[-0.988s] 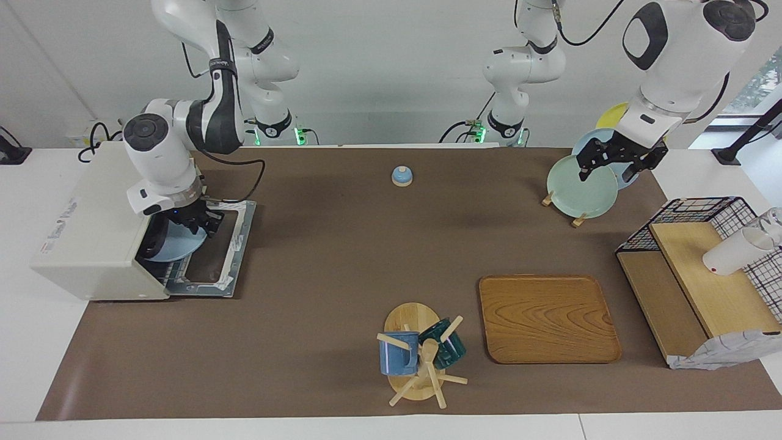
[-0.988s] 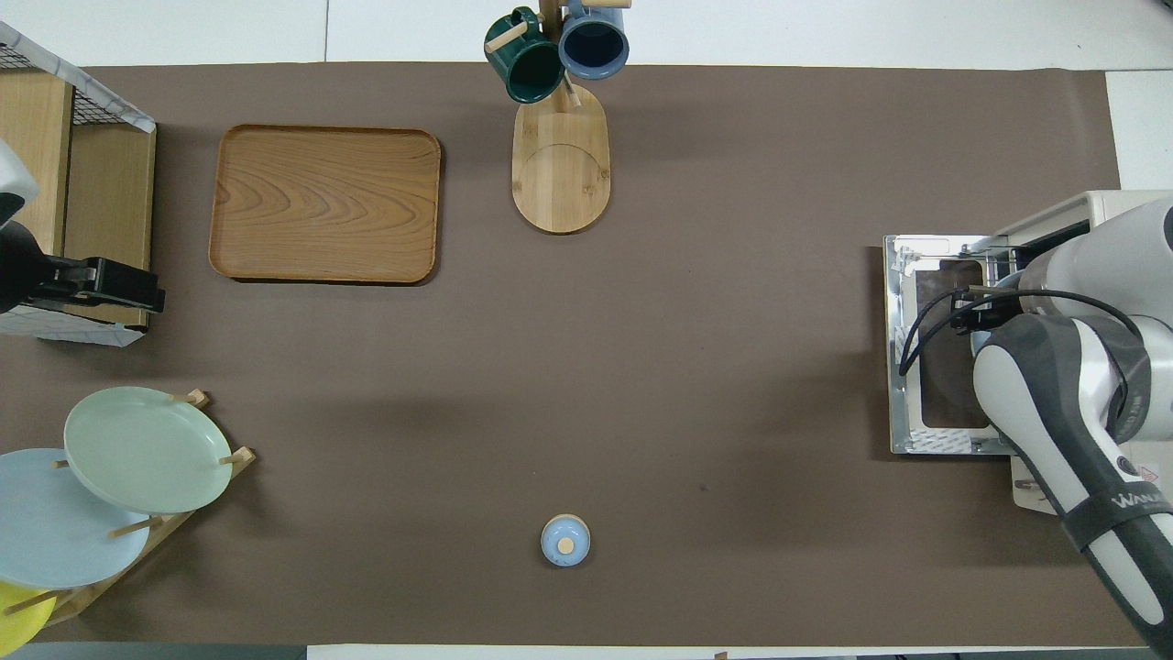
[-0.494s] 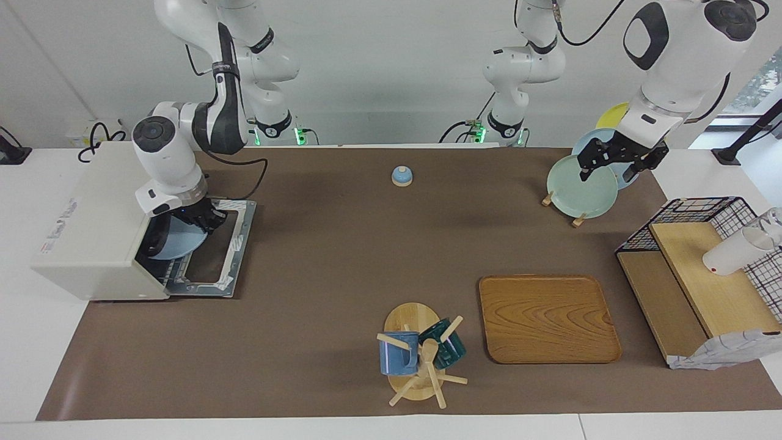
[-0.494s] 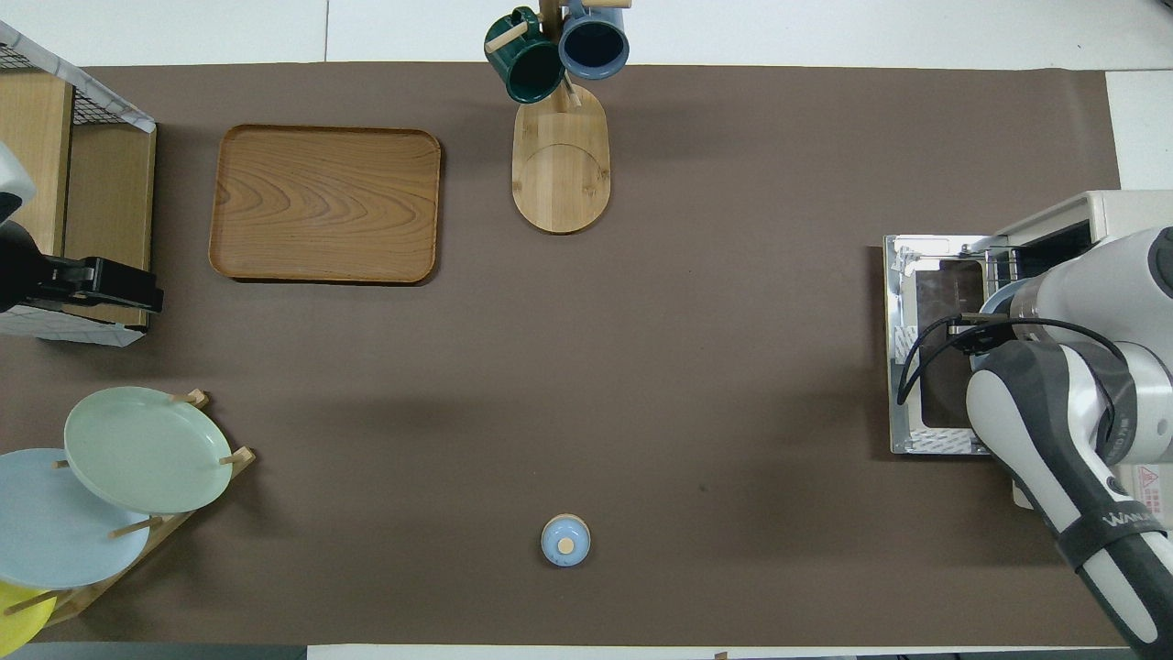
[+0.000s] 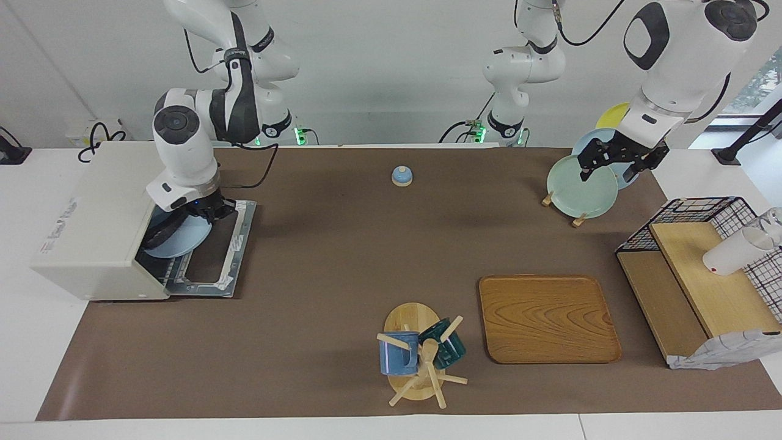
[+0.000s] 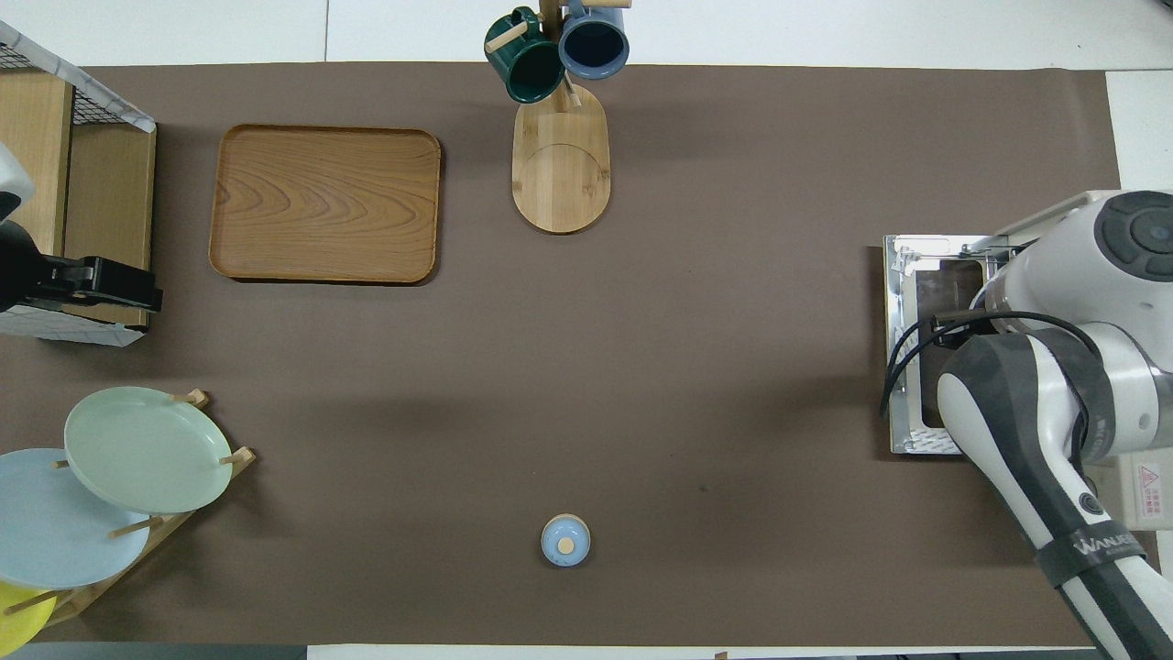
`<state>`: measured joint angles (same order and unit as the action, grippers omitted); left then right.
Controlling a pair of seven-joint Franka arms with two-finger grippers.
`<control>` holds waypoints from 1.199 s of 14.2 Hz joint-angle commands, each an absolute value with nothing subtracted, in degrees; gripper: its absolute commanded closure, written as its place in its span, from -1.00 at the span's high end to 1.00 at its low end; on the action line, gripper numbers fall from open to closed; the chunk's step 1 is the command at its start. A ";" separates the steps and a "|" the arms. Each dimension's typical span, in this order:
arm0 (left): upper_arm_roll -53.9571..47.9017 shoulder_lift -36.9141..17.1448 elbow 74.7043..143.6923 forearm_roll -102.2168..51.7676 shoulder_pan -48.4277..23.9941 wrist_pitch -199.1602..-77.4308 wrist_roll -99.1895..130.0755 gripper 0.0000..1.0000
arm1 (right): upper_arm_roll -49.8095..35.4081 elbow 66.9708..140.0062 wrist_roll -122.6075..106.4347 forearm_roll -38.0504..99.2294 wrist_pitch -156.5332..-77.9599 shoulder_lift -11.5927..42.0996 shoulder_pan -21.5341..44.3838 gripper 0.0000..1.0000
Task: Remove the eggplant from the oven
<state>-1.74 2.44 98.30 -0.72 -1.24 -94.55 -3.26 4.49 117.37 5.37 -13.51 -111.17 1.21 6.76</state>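
Note:
The off-white oven [image 5: 91, 220] stands at the right arm's end of the table, its door [image 5: 217, 256] folded down flat. A light blue plate [image 5: 183, 239] sticks out of the oven's mouth over the door. A dark long shape [image 5: 157, 229], apparently the eggplant, lies on the plate's inner part, half hidden by the oven's edge. My right gripper [image 5: 204, 212] is shut on the plate's rim. In the overhead view the right arm [image 6: 1026, 403] covers the plate and the eggplant. My left gripper [image 5: 614, 162] waits open in the air by the basket shelf's edge.
A rack of plates [image 5: 580, 186] stands near the left arm's base. A wooden tray [image 5: 547, 318], a mug tree [image 5: 421, 354] and a wire basket shelf [image 5: 702, 269] with a white cup sit farther from the robots. A small blue bell [image 5: 401, 176] sits between the arms' bases.
My right gripper has closed on the plate's rim, and its wrist has swung up and toward the table's middle. The plate has slid a little out of the oven. The left arm has hardly moved.

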 commanded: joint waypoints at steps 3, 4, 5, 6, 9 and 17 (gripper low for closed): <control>-1.85 2.81 98.09 0.53 -0.97 -94.66 -2.81 1.00 | 4.22 107.25 11.83 -14.33 -103.38 6.22 17.28 -1.00; -1.85 2.81 98.09 0.53 -0.88 -95.44 -2.81 1.00 | 4.22 104.70 15.52 -13.89 -101.62 7.63 19.75 -1.00; -1.76 2.81 98.09 0.53 -0.88 -96.15 -2.81 1.00 | 4.13 102.76 17.91 -13.54 -100.12 8.08 21.43 -1.00; -1.76 2.81 98.17 0.53 -0.88 -96.24 -2.90 1.00 | 3.87 100.05 19.84 -12.84 -98.54 9.22 23.71 -1.00; -1.67 2.72 98.17 0.53 -0.88 -96.68 -2.90 1.00 | 3.69 87.24 31.95 -8.36 -93.89 19.12 31.97 -1.00; -1.58 2.81 99.05 0.53 0.70 -99.49 -3.25 1.00 | -0.08 72.07 52.11 -4.57 -104.49 38.31 43.68 -1.00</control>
